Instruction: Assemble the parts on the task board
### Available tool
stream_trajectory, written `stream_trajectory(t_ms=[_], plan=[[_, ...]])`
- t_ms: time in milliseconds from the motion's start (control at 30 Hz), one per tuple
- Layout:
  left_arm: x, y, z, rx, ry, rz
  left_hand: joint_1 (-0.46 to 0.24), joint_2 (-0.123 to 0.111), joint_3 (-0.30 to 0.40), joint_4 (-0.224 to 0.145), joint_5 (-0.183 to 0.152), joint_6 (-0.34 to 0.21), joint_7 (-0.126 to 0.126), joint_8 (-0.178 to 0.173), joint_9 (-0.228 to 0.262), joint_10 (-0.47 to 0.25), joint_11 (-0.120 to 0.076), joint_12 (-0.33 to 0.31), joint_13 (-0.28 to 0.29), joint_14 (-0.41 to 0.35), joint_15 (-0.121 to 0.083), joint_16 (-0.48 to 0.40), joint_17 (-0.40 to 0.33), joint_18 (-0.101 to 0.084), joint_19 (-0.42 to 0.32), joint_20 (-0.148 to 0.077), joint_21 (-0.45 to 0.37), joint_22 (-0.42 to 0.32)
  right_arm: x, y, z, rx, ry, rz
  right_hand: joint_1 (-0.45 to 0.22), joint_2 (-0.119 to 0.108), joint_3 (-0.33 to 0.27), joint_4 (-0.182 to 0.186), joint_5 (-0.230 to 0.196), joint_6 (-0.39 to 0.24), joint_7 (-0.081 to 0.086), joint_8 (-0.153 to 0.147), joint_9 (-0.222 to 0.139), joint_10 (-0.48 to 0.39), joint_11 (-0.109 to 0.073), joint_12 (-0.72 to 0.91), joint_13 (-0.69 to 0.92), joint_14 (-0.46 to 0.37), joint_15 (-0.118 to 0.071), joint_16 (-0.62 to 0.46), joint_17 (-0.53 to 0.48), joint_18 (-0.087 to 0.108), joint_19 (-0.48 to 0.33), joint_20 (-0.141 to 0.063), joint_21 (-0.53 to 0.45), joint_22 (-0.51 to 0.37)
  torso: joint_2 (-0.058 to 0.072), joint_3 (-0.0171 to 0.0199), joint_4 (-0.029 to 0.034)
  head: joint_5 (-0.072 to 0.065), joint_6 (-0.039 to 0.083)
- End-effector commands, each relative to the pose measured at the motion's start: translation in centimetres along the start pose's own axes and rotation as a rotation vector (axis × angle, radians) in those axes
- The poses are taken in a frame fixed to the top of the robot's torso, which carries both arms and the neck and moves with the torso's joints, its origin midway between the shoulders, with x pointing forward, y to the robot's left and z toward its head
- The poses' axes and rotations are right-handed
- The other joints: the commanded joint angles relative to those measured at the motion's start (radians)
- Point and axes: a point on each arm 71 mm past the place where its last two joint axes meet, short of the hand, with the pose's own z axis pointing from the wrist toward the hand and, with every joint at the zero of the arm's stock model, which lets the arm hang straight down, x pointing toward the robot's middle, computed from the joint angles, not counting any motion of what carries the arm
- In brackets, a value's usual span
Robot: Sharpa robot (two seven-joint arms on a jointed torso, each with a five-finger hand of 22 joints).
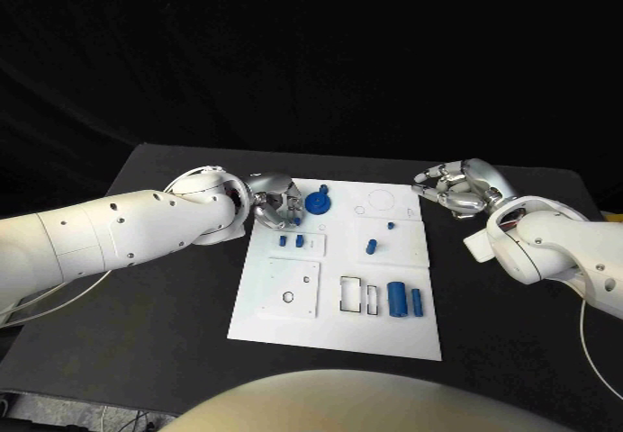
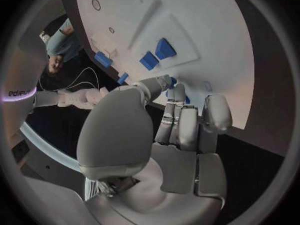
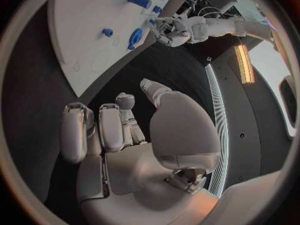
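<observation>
The white task board (image 1: pixel 340 310) lies mid-table. My left hand (image 1: pixel 275 205) hovers over its far left corner and holds nothing, with a small blue part (image 2: pixel 171 81) below its fingertips. Just right of that hand a round blue part (image 1: pixel 320 200) stands on the board. Two short blue pegs (image 1: pixel 293 241) sit below the hand, and a large blue cylinder (image 1: pixel 396 300) with a thinner one (image 1: pixel 417 301) lies at the near right. My right hand (image 1: pixel 457 187) hangs off the board's far right corner, fingers curled in with nothing in them. The right wrist view shows the board (image 3: pixel 75 45) and the left hand (image 3: pixel 170 27) beyond it.
Two small blue parts (image 1: pixel 373 244) stand in the board's middle right section. A rectangular cut-out (image 1: pixel 357 295) and a plate with holes (image 1: pixel 288 290) lie on the near half. Black table (image 1: pixel 156 306) extends to the left and right of the board.
</observation>
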Motion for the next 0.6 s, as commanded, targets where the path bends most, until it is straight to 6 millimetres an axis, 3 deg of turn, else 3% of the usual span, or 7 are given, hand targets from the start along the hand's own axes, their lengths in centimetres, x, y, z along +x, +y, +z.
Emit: stream_trajectory(t_ms=[33, 600], plan=[[0.03, -0.15, -0.04, 0.013, 0.000, -0.009, -0.005, -0.001, -0.004, 0.001, 0.001, 0.005, 0.000, -0.002, 0.001, -0.007, -0.002, 0.004, 0.001, 0.002, 0.005, 0.006, 0.002, -0.013, -0.005, 0.004, -0.004, 0.000, 0.15, 0.03, 0.00, -0.006, 0.013, -0.007, 0.005, 0.007, -0.002, 0.005, 0.006, -0.007, -0.001, 0.005, -0.001, -0.010, 0.000, 0.000, -0.001, 0.010, 0.000, -0.004, -0.001, 0.006, -0.007, -0.002, -0.007, 0.095, 0.000, 0.0003, -0.0001, 0.000, -0.001], [0.02, 0.00, -0.15, 0.012, -0.003, -0.017, -0.004, -0.001, -0.006, -0.001, 0.001, 0.004, -0.001, -0.003, 0.000, -0.008, -0.003, 0.010, 0.004, 0.003, 0.004, 0.008, 0.006, -0.013, -0.005, 0.004, -0.005, 0.000, 0.17, 0.04, 0.00, -0.006, 0.013, -0.007, 0.009, 0.008, -0.004, 0.007, 0.006, -0.008, -0.001, 0.007, -0.002, -0.010, 0.000, 0.000, -0.002, 0.011, 0.000, -0.004, 0.000, 0.006, -0.008, -0.002, -0.009, 0.094, 0.000, 0.0008, -0.0003, 0.000, 0.000]])
